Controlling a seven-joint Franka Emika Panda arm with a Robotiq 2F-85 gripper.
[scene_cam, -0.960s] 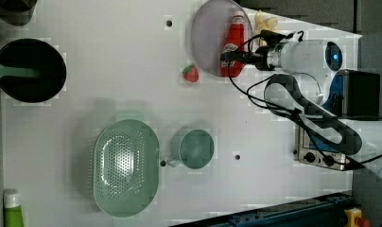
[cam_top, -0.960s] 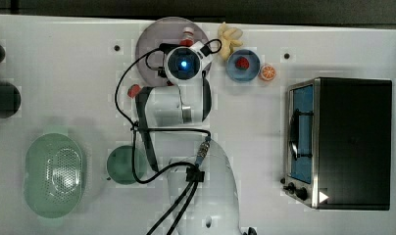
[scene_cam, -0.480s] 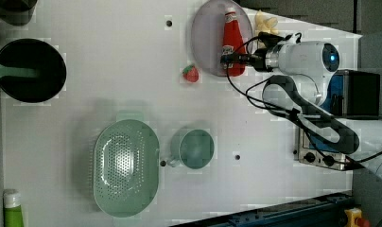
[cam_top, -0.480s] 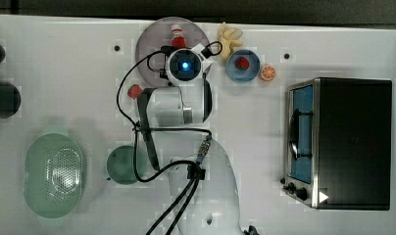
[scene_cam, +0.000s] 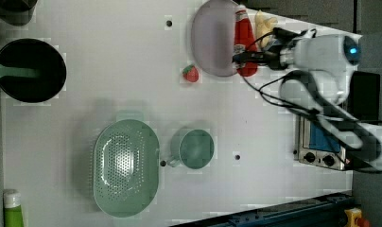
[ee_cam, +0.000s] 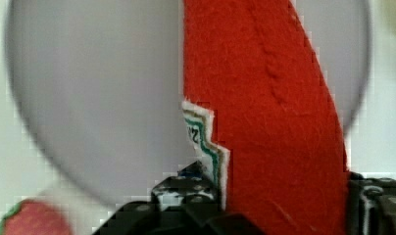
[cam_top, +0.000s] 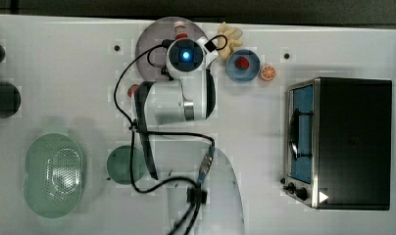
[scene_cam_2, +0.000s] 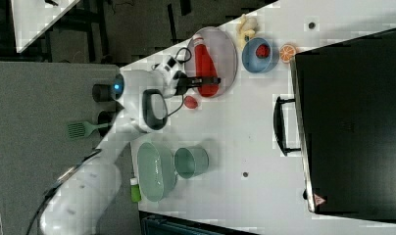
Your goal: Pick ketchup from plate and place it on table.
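Gripping: the gripper (scene_cam: 242, 57) has closed from wide open onto the lower body of the ketchup (scene_cam: 243, 38); the wrist view shows one dark finger (ee_cam: 186, 196) on each side of the red bottle, pressed against it.
Change: a moment ago the jaws stood apart around the bottle; now they pinch it, and the bottle has risen with them.
Meaning for task: the grasp looks made, so the pick has turned into a lift; placing is not yet begun.
Ketchup place: held just above the plate (scene_cam: 212, 38), over the plate's edge at the left view's right, white cap pointing to the far edge of the table (scene_cam: 108, 85).
Nearby: a red strawberry piece (scene_cam: 190, 73) sits on the table just off the plate's near rim; in the top view, pale yellow food (cam_top: 229, 38), a blue dish (cam_top: 242, 66) holding another red piece, and an orange slice (cam_top: 268, 73) lie to the top view's right of the plate.
Further off: green cup (scene_cam: 194, 149), green colander (scene_cam: 126, 166), black pan (scene_cam: 30, 70), toaster oven (cam_top: 340, 142).
In the way: nothing blocks a straight lift; bare table lies at the top view's left of the plate.
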